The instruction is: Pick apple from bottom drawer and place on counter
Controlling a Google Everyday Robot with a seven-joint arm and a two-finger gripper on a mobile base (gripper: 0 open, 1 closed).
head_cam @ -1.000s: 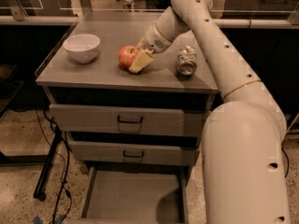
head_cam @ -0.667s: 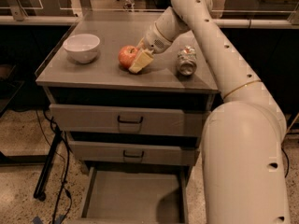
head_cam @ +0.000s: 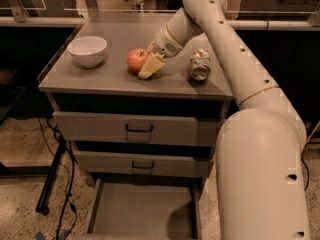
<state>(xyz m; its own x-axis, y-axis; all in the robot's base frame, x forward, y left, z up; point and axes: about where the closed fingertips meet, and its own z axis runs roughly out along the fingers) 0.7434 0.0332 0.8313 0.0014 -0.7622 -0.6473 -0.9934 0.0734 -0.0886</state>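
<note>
The red apple (head_cam: 134, 60) rests on the grey counter (head_cam: 117, 34), near its middle. My gripper (head_cam: 146, 69) is low over the counter and right against the apple's right side, with the arm reaching in from the upper right. The side of the apple facing the gripper is hidden. The bottom drawer (head_cam: 145, 214) is pulled out at the foot of the cabinet, and nothing shows on its grey floor.
A white bowl (head_cam: 87, 50) stands on the counter's left. A crushed silver can (head_cam: 200, 64) lies to the right of the gripper. The two upper drawers (head_cam: 125, 128) are closed. My arm's large body (head_cam: 260, 174) fills the right. Cables and a stand leg (head_cam: 55, 184) lie on the floor at left.
</note>
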